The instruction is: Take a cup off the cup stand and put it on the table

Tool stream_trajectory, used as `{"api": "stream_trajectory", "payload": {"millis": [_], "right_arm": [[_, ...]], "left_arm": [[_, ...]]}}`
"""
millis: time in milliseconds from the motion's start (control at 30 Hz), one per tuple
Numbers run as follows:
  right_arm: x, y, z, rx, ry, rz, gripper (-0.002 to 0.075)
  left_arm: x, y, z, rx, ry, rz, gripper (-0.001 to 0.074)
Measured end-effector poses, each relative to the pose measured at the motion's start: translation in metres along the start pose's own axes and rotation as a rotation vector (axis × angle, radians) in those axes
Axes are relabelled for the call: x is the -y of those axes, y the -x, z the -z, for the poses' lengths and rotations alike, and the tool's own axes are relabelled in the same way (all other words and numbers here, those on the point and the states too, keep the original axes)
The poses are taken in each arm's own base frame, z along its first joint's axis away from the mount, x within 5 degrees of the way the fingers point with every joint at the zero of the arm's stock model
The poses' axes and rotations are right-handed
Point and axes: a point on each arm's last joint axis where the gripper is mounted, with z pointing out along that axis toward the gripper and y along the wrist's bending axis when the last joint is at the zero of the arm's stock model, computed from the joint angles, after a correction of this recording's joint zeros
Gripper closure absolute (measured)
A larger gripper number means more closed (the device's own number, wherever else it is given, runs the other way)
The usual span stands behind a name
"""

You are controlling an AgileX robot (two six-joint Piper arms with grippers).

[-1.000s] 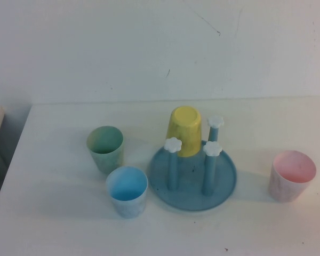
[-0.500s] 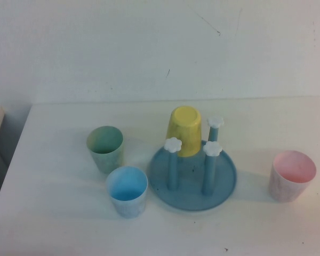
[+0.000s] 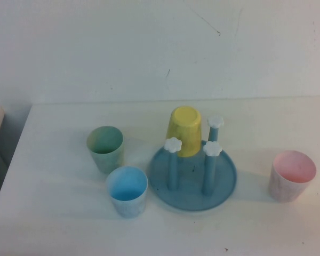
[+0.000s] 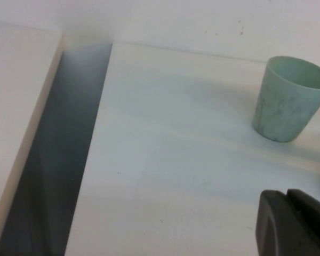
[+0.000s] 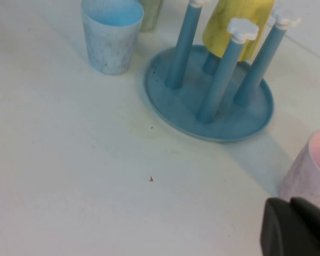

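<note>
Left hand (image 4: 294,224) low over table (image 3: 58,213), right hand (image 5: 296,228) beside cup (image 5: 313,170)

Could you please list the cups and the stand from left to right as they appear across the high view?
Green cup → light blue cup → cup stand carrying the yellow cup → pink cup. Neither end effector shows in that view.

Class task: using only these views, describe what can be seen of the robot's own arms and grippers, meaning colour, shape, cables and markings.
Very little shows. In the high view neither arm appears. The left gripper shows only as a dark, near-black, matte blocky shape with rounded corners at the edge of its wrist view; the right gripper looks the same in its own. No cables, markings or labels are visible.
</note>
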Motion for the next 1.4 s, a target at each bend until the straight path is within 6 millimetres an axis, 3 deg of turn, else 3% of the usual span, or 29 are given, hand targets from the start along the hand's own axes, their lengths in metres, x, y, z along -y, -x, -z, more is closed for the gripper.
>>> {"api": "stream_trajectory", "payload": {"millis": [1400], "right_arm": [[-0.0002,-0.0001,0.0000,-0.001,0.002,0.006,0.0727]], "left_arm": [[-0.0022,-0.0005,0.0004,-0.009,0.037,-0.174,0.0736]]}}
